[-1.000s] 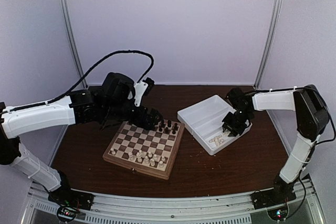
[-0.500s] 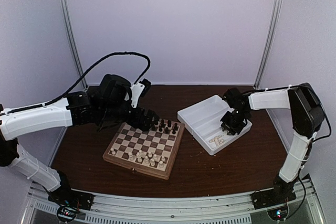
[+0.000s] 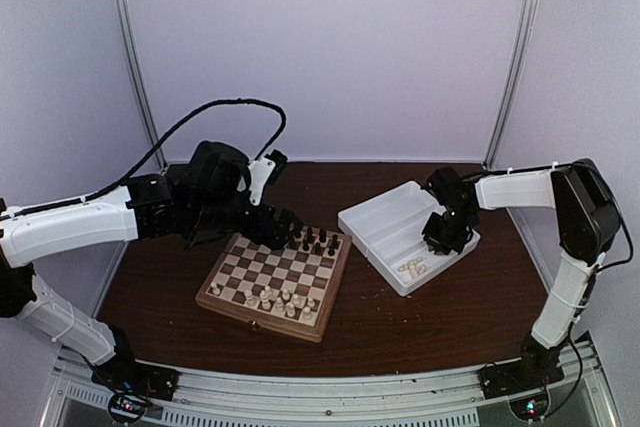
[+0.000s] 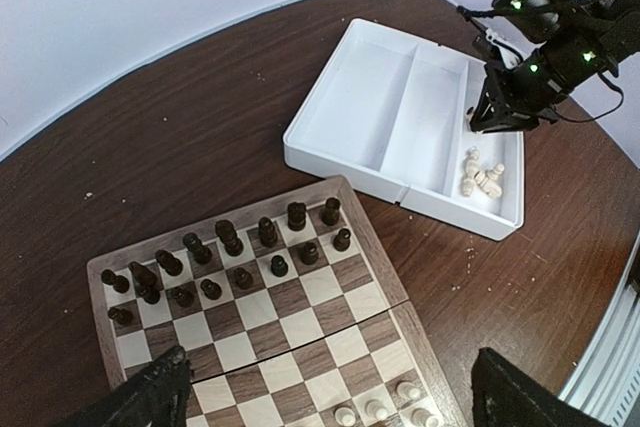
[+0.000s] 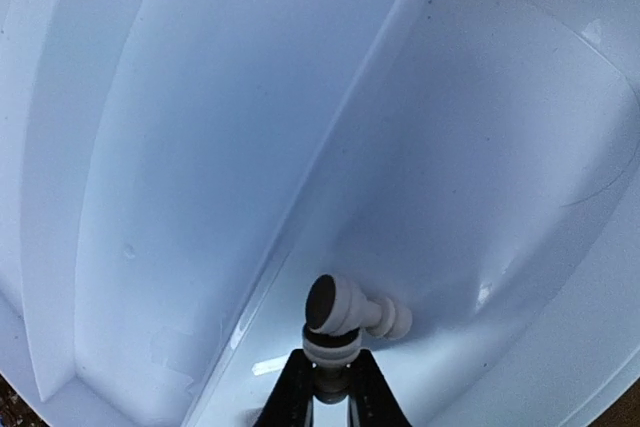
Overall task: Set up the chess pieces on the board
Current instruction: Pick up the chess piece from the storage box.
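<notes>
Down in the white plastic tray (image 3: 385, 219), at the far end of its narrow outer compartment, right gripper (image 3: 447, 237) closed down hard on one cream chess piece (image 5: 335, 322). Pinched right at the fingertips (image 5: 286, 399), pale rounded body poking out just past them, close beside the tray's dividing ridge. Cannot tell which kind of piece, nor whether lifted off the tray floor or resting on it. Nearer along what looks like the same compartment, close to that gripper but apart from it, a little heap of loose cream pieces (image 4: 482, 175).

Well to the left, beside the tray, the wooden chessboard (image 3: 260, 315): dark pieces (image 3: 318, 242) ranked along its far edge, more cream pieces (image 3: 275, 299) standing along its near edge. Above the board's far side, left gripper (image 3: 280, 227) spread wide, nothing between the fingers (image 4: 150, 399), both black tips framing the checkered squares in the wrist view. Hangs clear of board and pieces.
</notes>
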